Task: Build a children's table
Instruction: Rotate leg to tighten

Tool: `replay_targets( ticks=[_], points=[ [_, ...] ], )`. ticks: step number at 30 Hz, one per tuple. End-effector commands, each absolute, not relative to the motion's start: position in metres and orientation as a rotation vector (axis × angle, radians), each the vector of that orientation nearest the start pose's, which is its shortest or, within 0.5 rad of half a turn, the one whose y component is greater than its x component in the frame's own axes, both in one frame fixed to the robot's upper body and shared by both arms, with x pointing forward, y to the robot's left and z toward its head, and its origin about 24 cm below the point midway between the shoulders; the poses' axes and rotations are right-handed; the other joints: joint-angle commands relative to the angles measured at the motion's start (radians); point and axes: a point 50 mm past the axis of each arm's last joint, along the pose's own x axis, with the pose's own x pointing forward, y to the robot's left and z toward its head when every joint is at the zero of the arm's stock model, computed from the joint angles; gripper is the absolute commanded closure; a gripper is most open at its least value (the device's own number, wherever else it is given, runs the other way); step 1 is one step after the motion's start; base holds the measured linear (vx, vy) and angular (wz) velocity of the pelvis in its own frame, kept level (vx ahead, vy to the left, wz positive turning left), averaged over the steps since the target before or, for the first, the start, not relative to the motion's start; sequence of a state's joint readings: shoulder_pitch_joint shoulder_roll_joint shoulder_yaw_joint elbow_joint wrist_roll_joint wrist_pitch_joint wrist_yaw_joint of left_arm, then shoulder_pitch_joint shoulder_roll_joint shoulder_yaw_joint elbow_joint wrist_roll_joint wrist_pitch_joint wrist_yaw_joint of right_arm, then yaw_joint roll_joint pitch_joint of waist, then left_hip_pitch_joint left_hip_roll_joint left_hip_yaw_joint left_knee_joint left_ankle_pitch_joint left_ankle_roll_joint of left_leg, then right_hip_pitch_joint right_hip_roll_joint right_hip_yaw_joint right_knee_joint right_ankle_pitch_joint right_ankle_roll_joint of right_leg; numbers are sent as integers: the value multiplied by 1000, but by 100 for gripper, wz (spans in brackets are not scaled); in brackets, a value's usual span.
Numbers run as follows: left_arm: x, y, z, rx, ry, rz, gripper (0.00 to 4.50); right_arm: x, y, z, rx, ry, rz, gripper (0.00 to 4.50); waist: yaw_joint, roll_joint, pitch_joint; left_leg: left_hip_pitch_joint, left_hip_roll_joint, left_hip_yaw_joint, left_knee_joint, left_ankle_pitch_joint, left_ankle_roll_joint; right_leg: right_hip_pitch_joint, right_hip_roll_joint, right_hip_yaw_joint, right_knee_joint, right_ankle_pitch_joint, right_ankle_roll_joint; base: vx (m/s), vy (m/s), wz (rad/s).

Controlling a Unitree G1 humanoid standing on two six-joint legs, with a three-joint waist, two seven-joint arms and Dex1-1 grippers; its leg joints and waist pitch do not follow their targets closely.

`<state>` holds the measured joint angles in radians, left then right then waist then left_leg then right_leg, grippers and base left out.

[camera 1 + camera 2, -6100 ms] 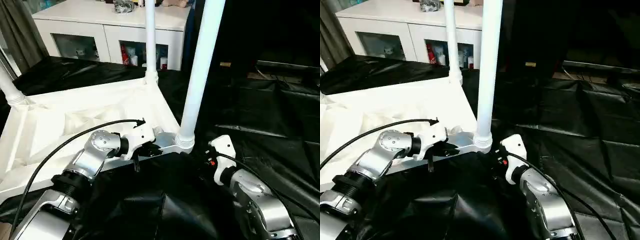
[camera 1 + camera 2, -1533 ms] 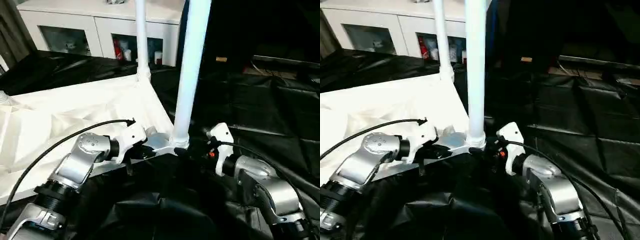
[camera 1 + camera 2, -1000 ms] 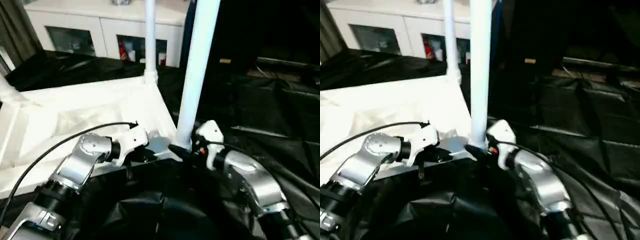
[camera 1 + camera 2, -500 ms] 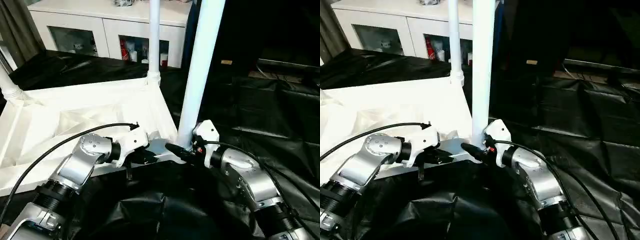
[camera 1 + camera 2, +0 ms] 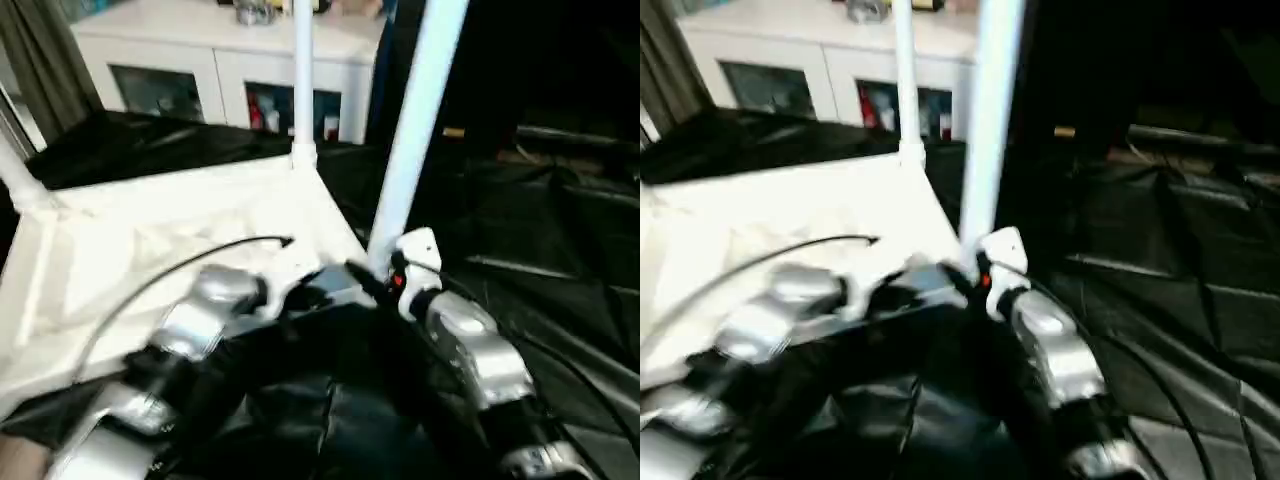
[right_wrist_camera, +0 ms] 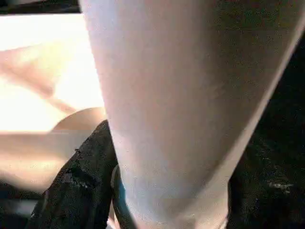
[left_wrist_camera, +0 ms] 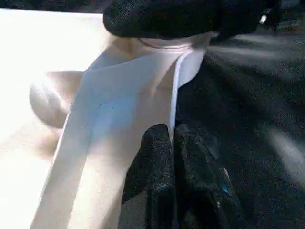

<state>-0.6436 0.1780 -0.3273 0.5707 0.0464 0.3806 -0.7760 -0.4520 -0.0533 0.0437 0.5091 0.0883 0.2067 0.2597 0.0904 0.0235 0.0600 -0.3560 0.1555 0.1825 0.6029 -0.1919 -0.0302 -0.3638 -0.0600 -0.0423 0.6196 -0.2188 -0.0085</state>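
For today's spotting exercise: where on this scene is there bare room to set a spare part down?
Bare black sheet right of the near leg, and the tabletop's underside between legs. Crowded: the near corner, with both hands.

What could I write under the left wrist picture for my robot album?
The left gripper pinches the rim of the upside-down white table, right by a leg socket.
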Motion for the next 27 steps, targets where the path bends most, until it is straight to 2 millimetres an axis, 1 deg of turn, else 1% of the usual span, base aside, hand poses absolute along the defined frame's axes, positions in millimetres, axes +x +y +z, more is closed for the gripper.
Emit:
replay_targets(
  ticks=[1,2,3,4,5,6,7,8,9,10,11,12,13,14,15,16,17,18,19,20,21,22,23,24,25,27],
  points=[
    [354,80,66,345,411,-758,450,308,-75,-2,65,448,488,178,-12,8,-47,40,71,-53,-93,-485,-87,-1,-103,47,-113,-473,-160,0,0,0],
    [354,80,66,345,411,-758,450,308,-75,-2,65,448,488,178,-13,7,-47,32,71,-54,-95,-466,-79,4,-104,47,-114,-454,-158,0,0,0],
    [355,69,67,345,394,-777,450,312,-65,3,87,432,514,178,-12,10,-52,22,74,-54,-101,-415,-67,13,-105,48,-108,-385,-163,0,0,0],
    [354,65,68,352,379,-808,450,312,-61,6,97,408,553,178,-12,16,-55,15,74,-52,-101,-386,-61,14,-104,48,-103,-337,-172,0,0,0],
    [354,65,68,353,377,-810,450,312,-60,6,98,407,555,178,-11,15,-55,16,74,-50,-100,-379,-58,14,-105,49,-104,-325,-176,0,0,0],
    [353,65,69,353,373,-830,450,312,-60,8,106,392,574,143,-8,12,-54,20,74,-46,-97,-375,-49,11,-106,52,-105,-321,-183,0,0,0],
    [349,67,69,357,360,-892,450,311,-65,12,143,364,616,143,-6,16,-56,22,74,-45,-94,-373,-43,11,-108,54,-106,-329,-188,0,0,0],
    [349,67,69,357,360,-892,450,311,-65,12,143,364,616,122,-4,15,-55,20,75,-45,-95,-368,-39,12,-110,54,-108,-331,-188,0,0,0],
    [347,71,69,370,357,-935,450,311,-70,15,139,343,648,105,-3,15,-58,14,76,-46,-97,-349,-30,17,-109,54,-104,-312,-186,0,0,0],
    [346,73,69,382,347,-960,450,312,-72,17,133,333,663,98,-5,16,-59,7,77,-47,-97,-328,-18,22,-108,53,-100,-282,-188,0,0,0],
    [344,74,70,386,339,-991,450,312,-74,18,124,322,684,98,-7,15,-60,3,77,-49,-98,-318,-15,25,-107,51,-97,-273,-189,0,0,0],
    [342,75,70,387,333,-1012,450,312,-76,20,117,316,697,78,-14,16,-61,-7,75,-50,-100,-304,-11,32,-106,47,-96,-275,-184,0,0,0],
    [341,77,70,392,333,-1035,450,311,-78,21,107,313,720,69,-16,23,-64,-6,75,-50,-98,-287,-11,29,-106,46,-93,-261,-189,0,0,0],
    [337,79,72,405,317,-1083,450,310,-82,23,90,312,758,69,-15,22,-65,-1,76,-49,-96,-284,-8,26,-106,46,-95,-252,-194,0,0,0],
    [334,82,73,407,321,-1125,450,309,-87,25,64,310,802,69,-15,20,-70,-3,76,-45,-89,-244,6,28,-104,48,-89,-187,-213,0,0,0],
    [329,88,75,424,319,-1191,450,305,-96,32,15,294,891,69,-13,20,-72,-9,75,-42,-83,-192,25,30,-103,47,-82,-110,-229,0,0,0],
    [328,89,76,428,318,-1205,450,304,-98,33,4,291,910,69,-10,21,-76,-10,76,-43,-80,-169,35,32,-102,45,-77,-72,-233,53,-20,-1],
    [324,93,77,435,321,-1244,450,300,-104,37,-31,280,970,69,-11,24,-80,-13,75,-39,-73,-119,58,31,-100,43,-67,14,-250,53,-20,-1],
    [323,95,77,436,325,-1260,450,299,-108,39,-49,278,999,69,-8,25,-82,-12,77,-37,-68,-84,79,29,-98,40,-61,78,-266,0,0,0],
    [321,98,77,439,331,-1279,450,296,-112,40,-75,280,1037,69,-5,27,-82,-10,77,-34,-65,-78,87,26,-96,39,-59,97,-273,0,0,0],
    [319,100,78,438,333,-1301,450,295,-115,41,-89,280,1059,69,1,30,-83,-9,81,-34,-64,-76,97,24,-96,36,-57,107,-284,0,0,0],
    [315,104,78,441,340,-1345,450,291,-120,43,-127,287,1114,69,4,32,-83,-8,83,-31,-62,-79,98,19,-95,34,-56,108,-294,0,0,0],
    [314,104,78,442,341,-1354,450,291,-121,43,-134,288,1125,69,7,32,-84,-8,85,-32,-62,-85,95,21,-96,31,-55,102,-297,0,0,0],
    [312,106,78,442,346,-1370,450,290,-122,43,-146,292,1145,69,7,34,-82,-10,87,-32,-64,-98,92,21,-95,29,-55,85,-296,0,0,0],
    [311,108,77,449,356,-1387,450,289,-124,44,-160,297,1168,69,10,35,-80,-6,88,-31,-65,-118,86,18,-95,30,-58,61,-295,0,0,0],
    [307,114,77,474,378,-1427,450,289,-126,46,-184,297,1203,69,14,34,-78,-6,90,-31,-68,-135,73,19,-97,29,-61,23,-289,0,0,0]
  ],
)
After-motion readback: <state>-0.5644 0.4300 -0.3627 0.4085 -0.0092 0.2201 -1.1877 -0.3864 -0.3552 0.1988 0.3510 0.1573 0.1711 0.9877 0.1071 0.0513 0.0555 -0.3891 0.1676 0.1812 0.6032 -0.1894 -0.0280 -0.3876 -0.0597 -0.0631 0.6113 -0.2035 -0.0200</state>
